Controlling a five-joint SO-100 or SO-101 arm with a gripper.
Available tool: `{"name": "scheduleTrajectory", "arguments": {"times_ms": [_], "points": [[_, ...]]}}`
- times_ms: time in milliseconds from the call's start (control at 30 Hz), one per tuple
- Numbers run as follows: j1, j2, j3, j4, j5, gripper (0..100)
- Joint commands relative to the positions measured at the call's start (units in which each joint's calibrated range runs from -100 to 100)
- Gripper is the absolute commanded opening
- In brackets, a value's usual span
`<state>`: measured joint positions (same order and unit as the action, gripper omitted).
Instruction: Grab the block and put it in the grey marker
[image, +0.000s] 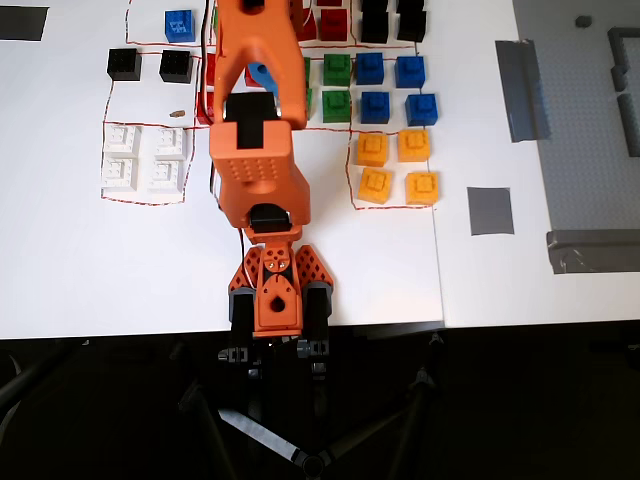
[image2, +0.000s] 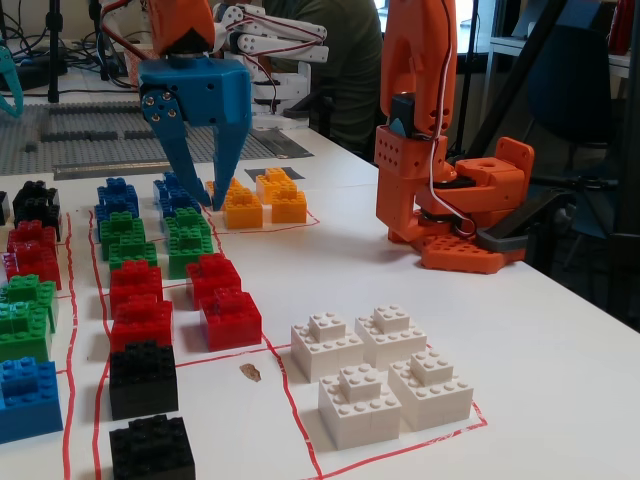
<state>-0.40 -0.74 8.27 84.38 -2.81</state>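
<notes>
Several blue blocks (image: 375, 105) stand in a group between green and yellow bricks; they also show in the fixed view (image2: 117, 196). One more blue block (image: 179, 25) stands alone at the top left. The grey marker (image: 490, 210) is a bare square patch to the right of the yellow bricks; it also shows in the fixed view (image2: 275, 172). My gripper (image2: 203, 192) has blue fingers, is open and empty, and points down with its tips at the blue blocks nearest the yellow ones. In the overhead view the arm hides nearly all of the gripper.
Yellow bricks (image: 395, 165), green bricks (image: 337, 85), red bricks (image2: 215, 290), black bricks (image: 148, 65) and white bricks (image: 145, 158) sit in red-outlined areas. Long grey tape strips (image: 520, 88) lie on the grey baseplate at the right. The arm's base (image: 272, 300) stands at the front edge.
</notes>
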Motion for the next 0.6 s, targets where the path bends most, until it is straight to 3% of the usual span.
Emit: {"name": "scheduleTrajectory", "arguments": {"times_ms": [0, 567], "points": [[0.1, -4.3, -1.3, 0.8, 1.4, 0], [1.0, -4.2, -2.0, 1.3, 2.3, 0]]}}
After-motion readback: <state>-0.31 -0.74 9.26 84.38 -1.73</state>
